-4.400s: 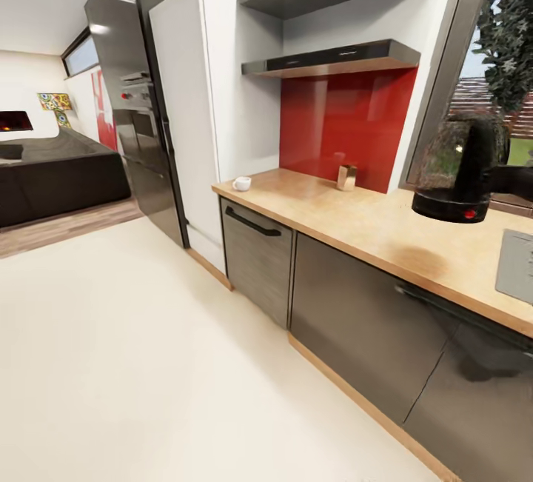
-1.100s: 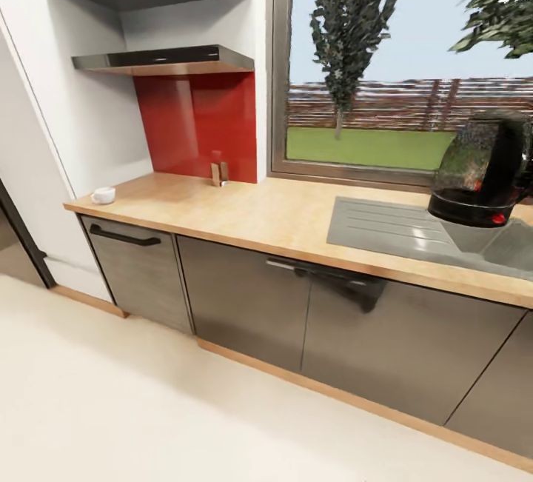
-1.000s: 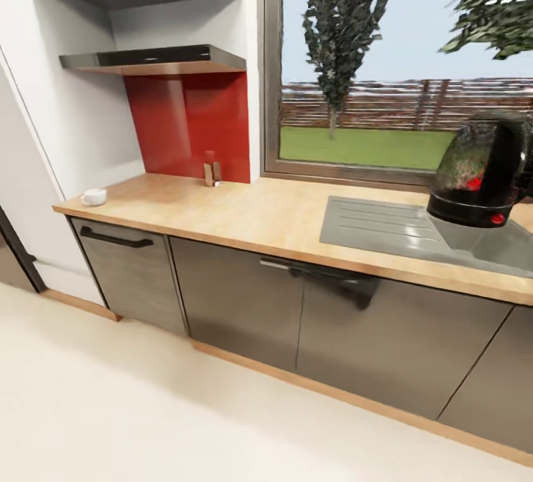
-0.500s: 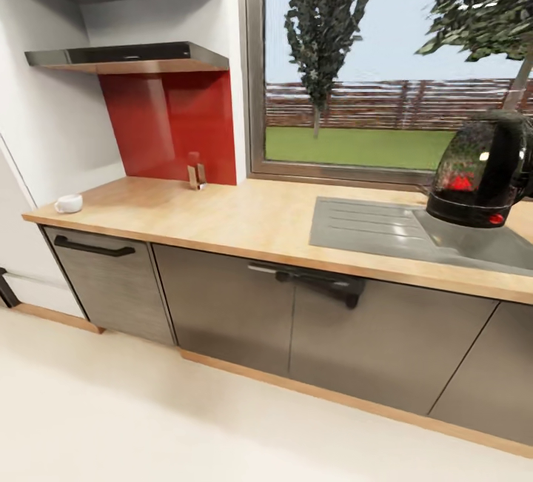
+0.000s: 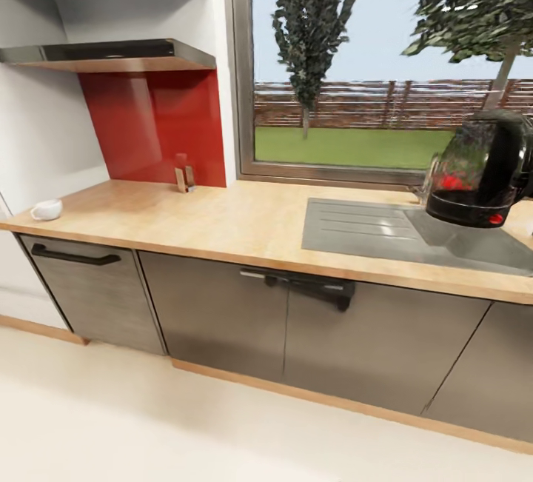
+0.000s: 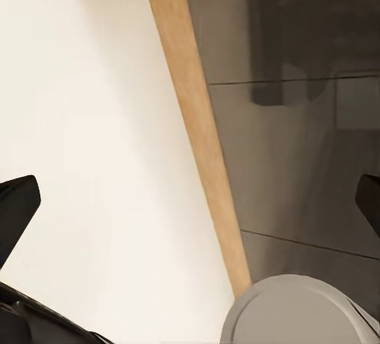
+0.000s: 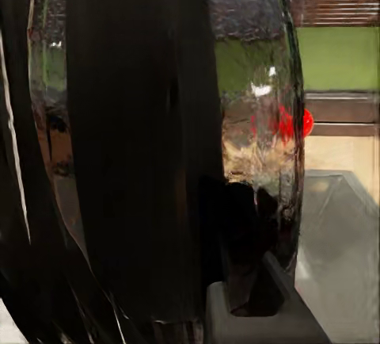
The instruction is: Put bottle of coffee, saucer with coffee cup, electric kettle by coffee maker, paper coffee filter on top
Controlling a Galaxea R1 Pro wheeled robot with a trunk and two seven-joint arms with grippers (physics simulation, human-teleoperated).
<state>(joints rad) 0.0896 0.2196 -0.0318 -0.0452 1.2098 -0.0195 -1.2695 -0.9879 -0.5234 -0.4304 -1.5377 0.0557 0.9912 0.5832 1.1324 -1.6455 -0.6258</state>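
- The electric kettle (image 5: 480,168) hung above the steel sink (image 5: 414,229), apparently carried; the right gripper's grip couldn't be made out.
- Left gripper (image 6: 190,201) gaped wide, empty.
- The coffee cup (image 5: 47,209) sat far from the sink.
- A loose hold could drop the kettle.

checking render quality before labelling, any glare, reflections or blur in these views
Head view: the electric kettle glass lets red and green show through, and the red backsplash has a soft sheen. Right wrist view: the kettle sits so close that it smears into dark streaks. Left wrist view: flat, even light on floor and cabinets.
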